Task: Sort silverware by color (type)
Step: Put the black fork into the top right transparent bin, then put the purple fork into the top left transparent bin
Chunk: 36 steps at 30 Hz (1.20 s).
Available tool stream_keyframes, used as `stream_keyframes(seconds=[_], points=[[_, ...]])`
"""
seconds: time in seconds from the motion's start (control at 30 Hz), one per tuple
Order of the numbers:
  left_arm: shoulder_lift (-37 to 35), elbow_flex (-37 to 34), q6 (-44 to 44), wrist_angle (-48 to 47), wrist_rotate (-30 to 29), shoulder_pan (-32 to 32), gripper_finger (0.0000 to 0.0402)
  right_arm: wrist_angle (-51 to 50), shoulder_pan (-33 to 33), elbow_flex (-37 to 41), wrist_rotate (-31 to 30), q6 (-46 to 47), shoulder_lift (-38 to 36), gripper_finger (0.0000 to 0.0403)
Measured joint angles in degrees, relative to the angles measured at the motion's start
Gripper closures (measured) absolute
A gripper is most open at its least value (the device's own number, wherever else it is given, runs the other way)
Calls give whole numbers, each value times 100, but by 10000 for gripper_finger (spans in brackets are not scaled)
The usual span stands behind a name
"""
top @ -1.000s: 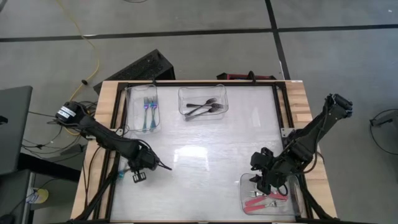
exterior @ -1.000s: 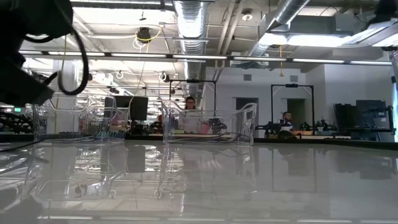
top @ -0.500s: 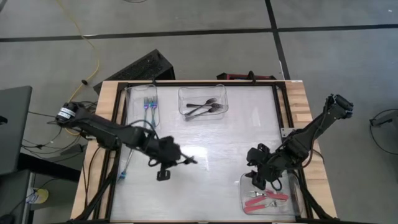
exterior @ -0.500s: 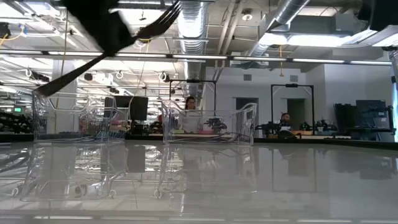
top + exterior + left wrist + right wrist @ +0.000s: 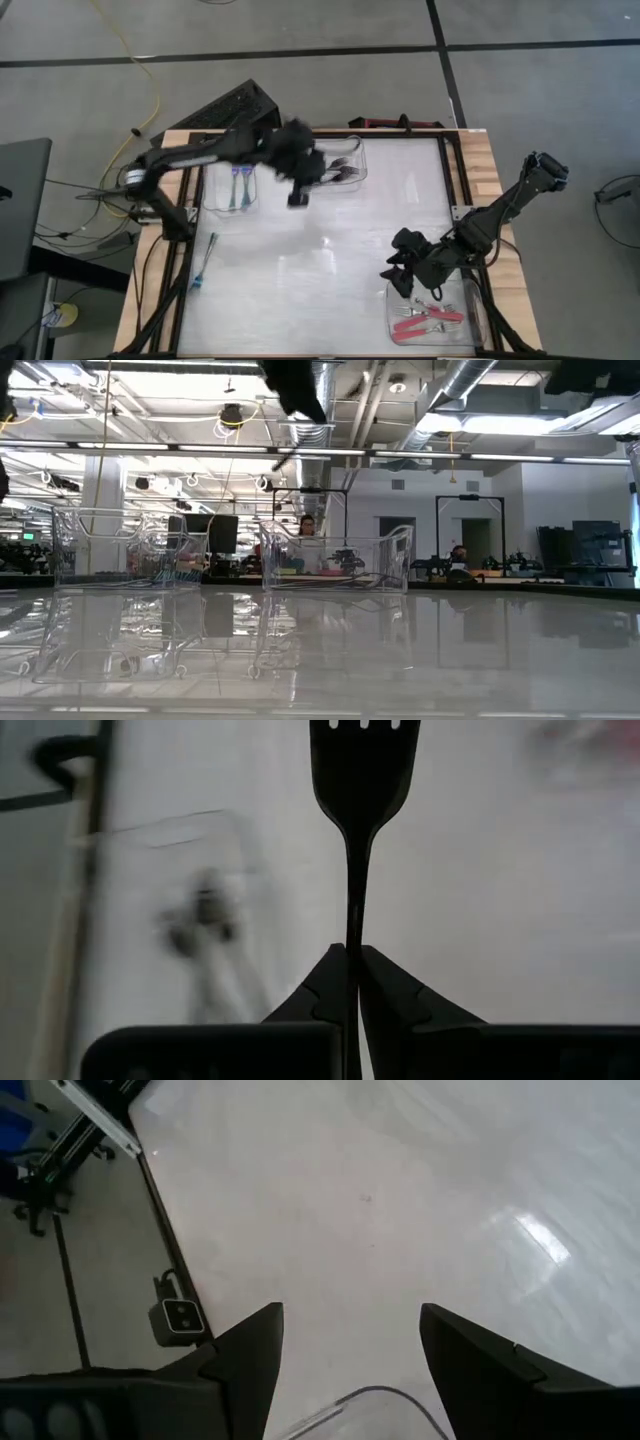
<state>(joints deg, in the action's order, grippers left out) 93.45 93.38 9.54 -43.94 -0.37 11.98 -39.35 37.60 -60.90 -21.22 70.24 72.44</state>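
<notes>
My left gripper [image 5: 300, 172] hangs blurred over the far middle clear tub [image 5: 352, 150], which holds black forks [image 5: 335, 170]. It is shut on a black fork [image 5: 361, 780] whose tines stick out ahead of the fingers. My right gripper [image 5: 396, 275] stands open above the table, just left of the near right tub [image 5: 470, 335], where red-handled forks [image 5: 420, 322] lie. Blue-handled forks [image 5: 238, 180] lie in the far left tub [image 5: 210, 195]. One blue-handled fork [image 5: 203, 262] lies on the table by the left rail. My left gripper pinches the black fork's thin handle [image 5: 353, 945] between its two fingers [image 5: 325, 985]. The fork runs on in line with the fingers, tines foremost, lifted clear of the table and the tubs. The handle's end is hidden behind the fingers.
A black frame rail [image 5: 190, 200] runs around the shiny white table top [image 5: 320, 270], with wooden edges [image 5: 495, 180] outside it. The table's middle lies bare between the tubs. People sit in the room beyond the table's far edge in the low view.
My left gripper has risen from the table's near left and swung toward the far edge, to above the middle tub, rolling as it went. The black fork went with it, lifted clear of the table. My right gripper has edged slightly toward the table's left.
</notes>
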Motion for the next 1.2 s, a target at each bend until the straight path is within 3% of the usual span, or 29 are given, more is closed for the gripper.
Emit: stream_keyframes(seconds=[0.13,0.23,0.37,0.57,0.7,0.87,0.97,1.2], points=[[978,1316,-991,-694,-220,640,401,1,7,0,-126,151,0,143],[1679,1919,-1366,-1095,-541,931,401,22,-25,0,-173,239,0,143],[2311,2210,-1741,-1364,-1056,1128,401,99,-20,0,-196,477,0,143],[2857,2232,-1759,-1900,-1106,1280,395,124,-20,0,-204,481,0,143],[2907,2239,-1999,-1923,-898,1247,351,118,-20,0,-204,477,0,143],[2934,2237,-1815,-1886,-1362,1150,278,59,-49,0,-204,321,0,143],[2897,2420,-1784,-2124,-1275,1123,245,61,-93,0,-195,125,0,143],[2710,3223,-1492,-3107,-987,948,219,67,-177,0,-163,-322,0,143]])
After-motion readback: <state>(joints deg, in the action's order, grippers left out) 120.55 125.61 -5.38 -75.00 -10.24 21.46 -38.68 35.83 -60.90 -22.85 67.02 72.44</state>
